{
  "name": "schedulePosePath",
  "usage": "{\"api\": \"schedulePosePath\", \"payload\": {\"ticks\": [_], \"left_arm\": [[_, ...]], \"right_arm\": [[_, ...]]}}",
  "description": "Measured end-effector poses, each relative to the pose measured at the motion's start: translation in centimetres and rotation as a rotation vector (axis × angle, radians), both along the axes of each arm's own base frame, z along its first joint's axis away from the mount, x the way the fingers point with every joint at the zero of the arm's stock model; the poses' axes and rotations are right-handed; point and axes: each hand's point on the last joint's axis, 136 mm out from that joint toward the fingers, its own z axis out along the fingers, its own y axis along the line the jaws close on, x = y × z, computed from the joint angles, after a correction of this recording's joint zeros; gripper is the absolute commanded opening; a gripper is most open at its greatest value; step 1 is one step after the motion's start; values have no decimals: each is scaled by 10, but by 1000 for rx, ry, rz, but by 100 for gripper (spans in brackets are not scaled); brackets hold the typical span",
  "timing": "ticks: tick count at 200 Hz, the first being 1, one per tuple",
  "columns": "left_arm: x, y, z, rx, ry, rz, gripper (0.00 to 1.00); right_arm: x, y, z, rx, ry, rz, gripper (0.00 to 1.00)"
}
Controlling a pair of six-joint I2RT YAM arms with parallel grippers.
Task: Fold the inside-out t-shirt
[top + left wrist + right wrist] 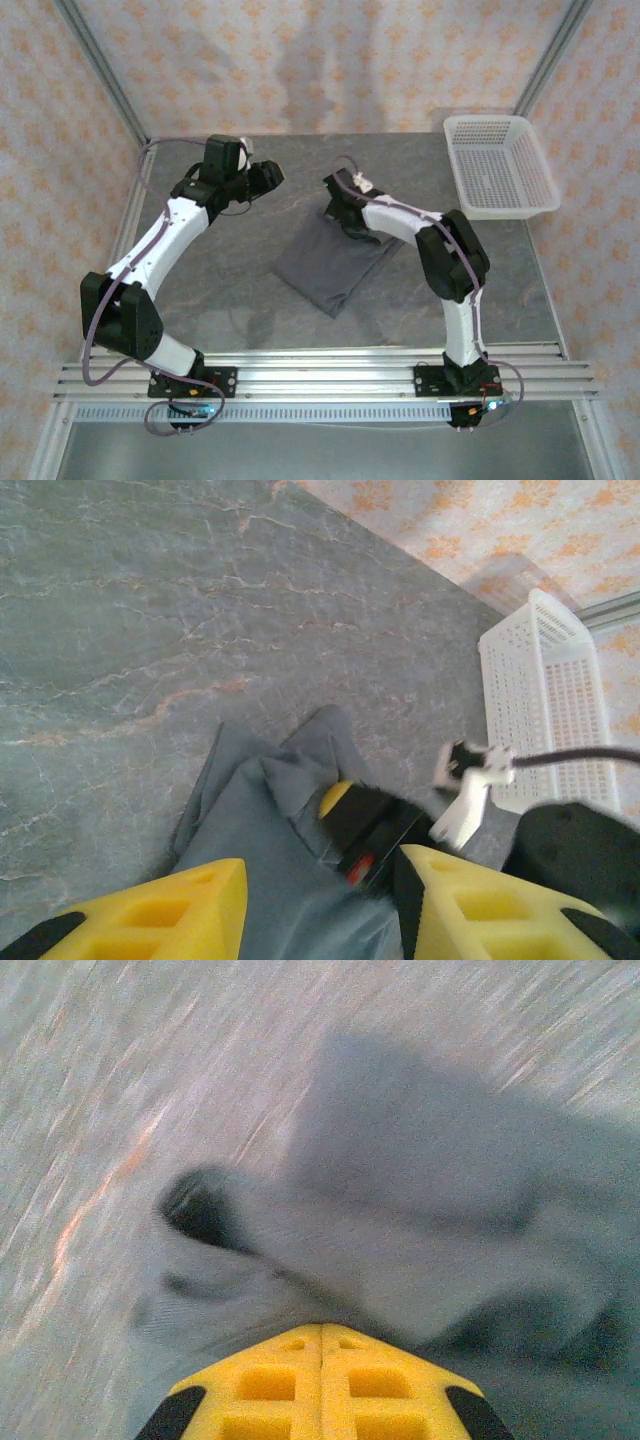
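The inside-out t-shirt [330,262] lies mid-table as a folded dark grey slab, one corner pointing toward me. My right gripper [340,212] is down at its far corner. In the right wrist view its yellow fingers [322,1360] are pressed together, with a ridge of the blurred t-shirt [430,1210] running to their tips. My left gripper [262,178] hovers to the far left of the cloth, open and holding nothing. In the left wrist view its fingers [170,915] stand apart above the t-shirt [265,870], looking at the right gripper [372,825] in the bunched cloth.
A white mesh basket [498,165] stands at the table's far right corner, also in the left wrist view as the basket [550,710]. Grey marbled table [200,290] lies bare to the shirt's left. Patterned walls enclose the back and sides.
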Motion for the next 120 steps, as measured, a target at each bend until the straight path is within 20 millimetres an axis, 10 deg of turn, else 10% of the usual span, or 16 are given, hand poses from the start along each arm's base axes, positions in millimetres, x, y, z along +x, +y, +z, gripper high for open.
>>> {"api": "schedulePosePath", "payload": {"ticks": [32,58,81,120], "left_arm": [[0,-2,-4,-3,9,-11,44],[-1,-5,-23,-3,55,-31,41],[3,-16,-56,-11,139,-66,0],[7,-56,-137,37,322,-149,0]], "right_arm": [[37,-70,5,-58,-11,-101,8],[35,-86,23,-75,-36,-96,13],[-10,-93,46,-33,-59,-70,11],[-104,-100,57,74,-71,-44,4]]}}
